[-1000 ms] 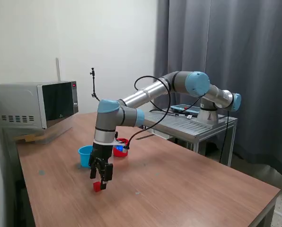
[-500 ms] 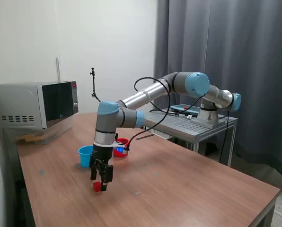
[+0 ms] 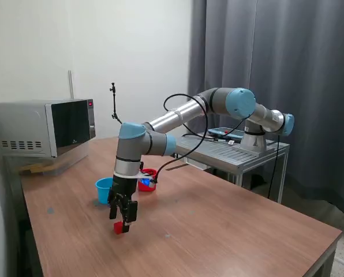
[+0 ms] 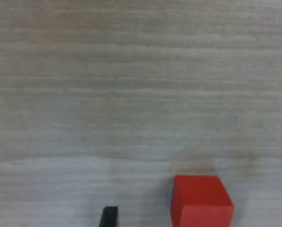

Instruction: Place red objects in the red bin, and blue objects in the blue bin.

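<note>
So the arm reaches in from the right side of the exterior frame, elbow up high near the grey curtain, then runs down and left to a wrist that points straight down over the wooden bench (image 3: 230, 225). The tool (image 3: 123, 217) hangs vertically in the lower left part of that frame, fingertips just above or right at a red cube (image 3: 120, 227) sitting on the bench.

In the wrist view the same red cube (image 4: 201, 201) is at the bottom edge, right of centre, flat on the wood grain. One dark fingertip (image 4: 109, 216) pokes in at the bottom left of it, and there's a sliver of the other at the far right edge, so the tool is spread wide with the cube between the tips and clear space on both sides. Not gripping anything.

Behind the wrist in the exterior view, the light blue cup (image 3: 104, 189) stands upright just left of the arm, and the red cup (image 3: 148, 180) is just right of it, partly hidden. Something blue shows inside the red cup, can't tell what. A microwave (image 3: 42, 127) sits at the far left.
</note>
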